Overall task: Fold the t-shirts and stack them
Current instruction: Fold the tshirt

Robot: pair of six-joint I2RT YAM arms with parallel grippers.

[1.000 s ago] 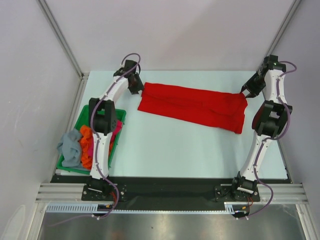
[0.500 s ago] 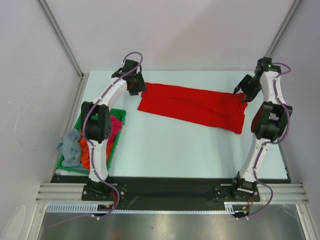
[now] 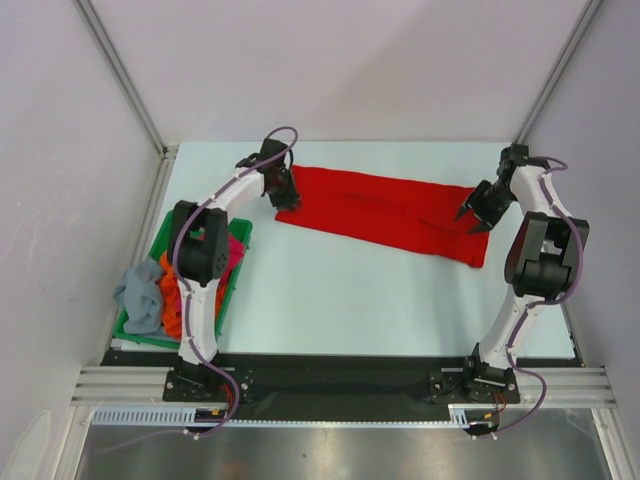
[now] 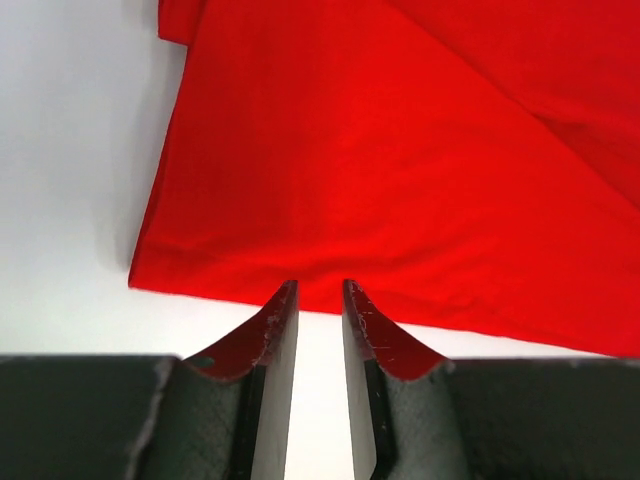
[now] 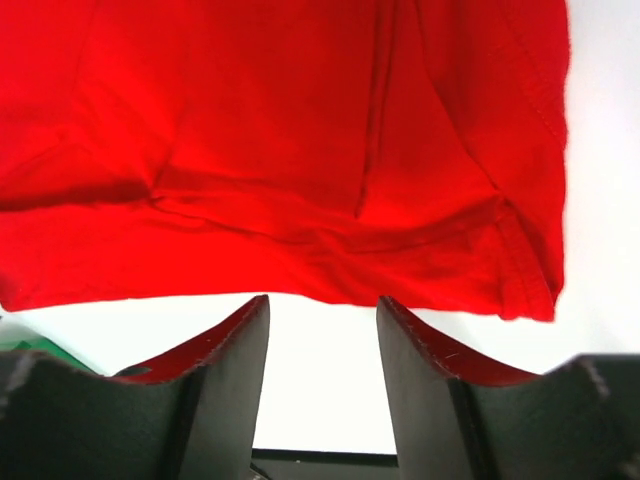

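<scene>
The left claw (image 4: 320,287) has its two jaws only a little apart, with bare table and no cloth between them. Its tips are right at the near hem of the red t-shirt (image 4: 400,150), which spreads flat ahead of it. The right claw (image 5: 322,300) has its jaws wider apart and also holds nothing. The other end of the same shirt lies just ahead of its tips, so the shirt is between the two claws. Well behind the left claw, beside its arm, the grey-blue t-shirt (image 3: 138,295), the orange t-shirt (image 3: 170,300) and the pink t-shirt (image 3: 234,252) are bunched in a green tray (image 3: 140,339).
</scene>
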